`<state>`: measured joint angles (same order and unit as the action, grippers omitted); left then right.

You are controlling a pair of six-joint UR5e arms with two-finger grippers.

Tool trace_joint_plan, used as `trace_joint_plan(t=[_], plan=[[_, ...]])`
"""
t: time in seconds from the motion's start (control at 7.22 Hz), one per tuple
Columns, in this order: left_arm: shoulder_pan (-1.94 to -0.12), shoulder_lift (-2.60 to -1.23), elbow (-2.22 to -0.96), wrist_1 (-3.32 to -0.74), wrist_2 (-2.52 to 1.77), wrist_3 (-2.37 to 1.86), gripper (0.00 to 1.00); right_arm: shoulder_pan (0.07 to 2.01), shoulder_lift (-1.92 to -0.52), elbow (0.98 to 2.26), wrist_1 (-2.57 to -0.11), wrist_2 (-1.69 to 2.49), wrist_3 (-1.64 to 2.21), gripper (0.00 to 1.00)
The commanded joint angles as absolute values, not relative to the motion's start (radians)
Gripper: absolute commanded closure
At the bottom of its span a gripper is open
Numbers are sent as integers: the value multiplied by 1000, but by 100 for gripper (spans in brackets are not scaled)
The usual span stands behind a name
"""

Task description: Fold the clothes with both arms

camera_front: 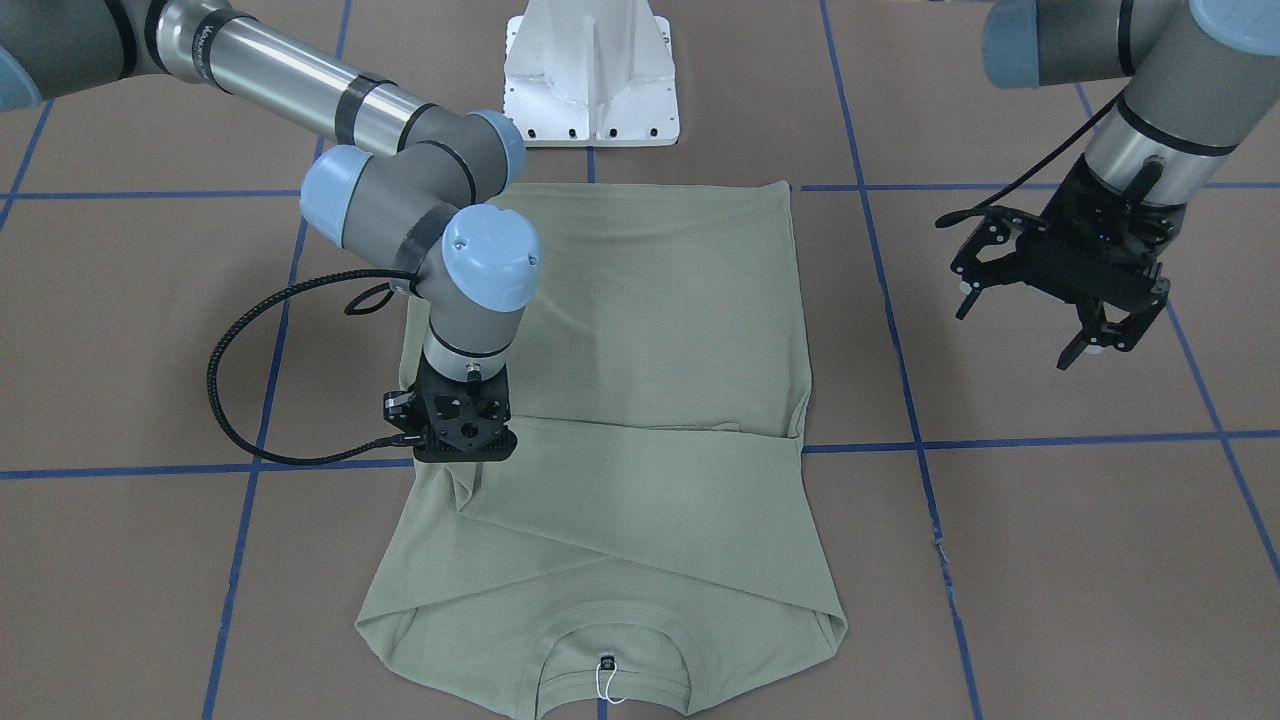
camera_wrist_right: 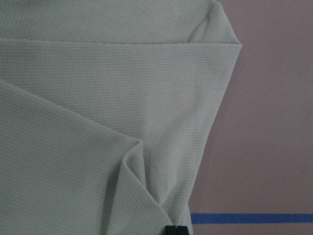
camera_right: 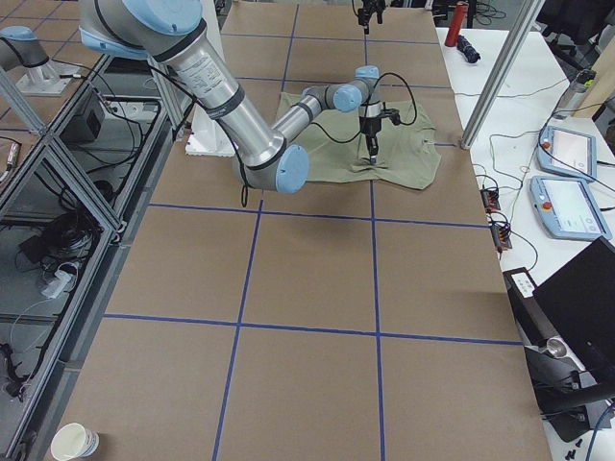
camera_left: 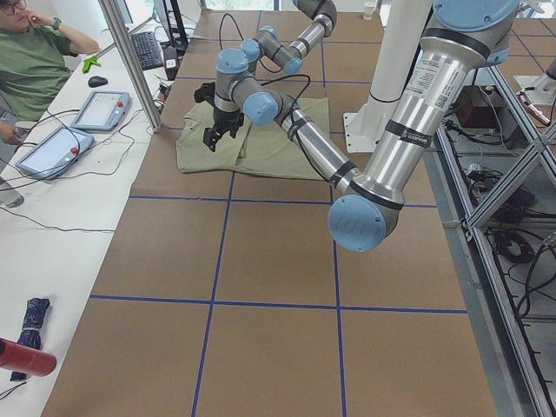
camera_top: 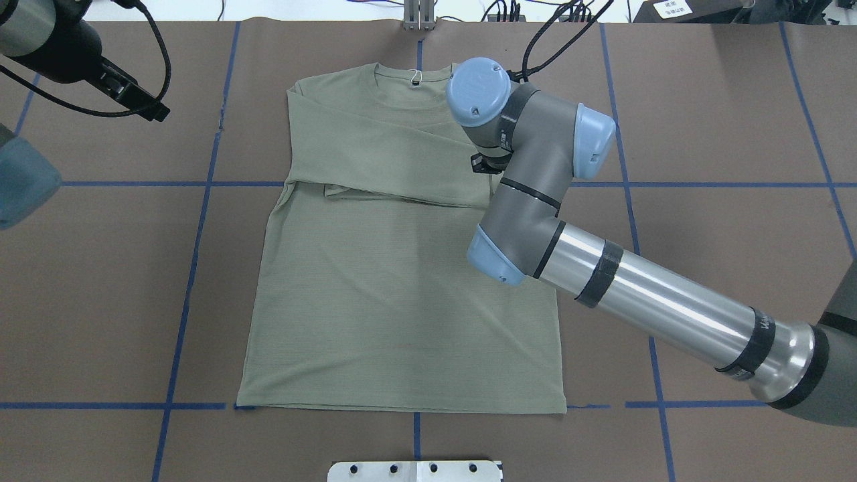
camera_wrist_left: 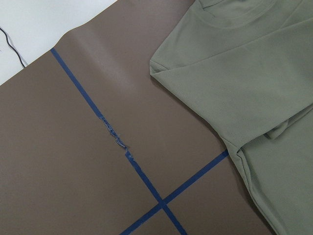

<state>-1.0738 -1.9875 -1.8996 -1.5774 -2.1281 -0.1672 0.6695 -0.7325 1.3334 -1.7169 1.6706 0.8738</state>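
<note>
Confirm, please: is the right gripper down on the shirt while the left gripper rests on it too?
No: the left gripper hangs beside the shirt, off the fabric, as the front-facing view shows; the right gripper is down on it.

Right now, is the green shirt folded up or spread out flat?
Partly folded. On the shirt, the sleeves lie across the chest, but the body lies flat, full length, on the table.

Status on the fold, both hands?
Left hand open, hovering clear of shirt. Right hand shut on its side edge. Sleeves folded across chest. Nothing in the way.
</note>
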Motion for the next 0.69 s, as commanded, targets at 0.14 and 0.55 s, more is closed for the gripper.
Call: trace_joint_plan(t=[0.14,0.55], plan=[[-1074,-1987,-1901,-1577,-2129,-167,0,704,-758,1338,-1715,1645,773,100],[-1074,-1976,-1899,-1577,-2131,-166,0,715,-767,1335,-1688,1634,739,84]])
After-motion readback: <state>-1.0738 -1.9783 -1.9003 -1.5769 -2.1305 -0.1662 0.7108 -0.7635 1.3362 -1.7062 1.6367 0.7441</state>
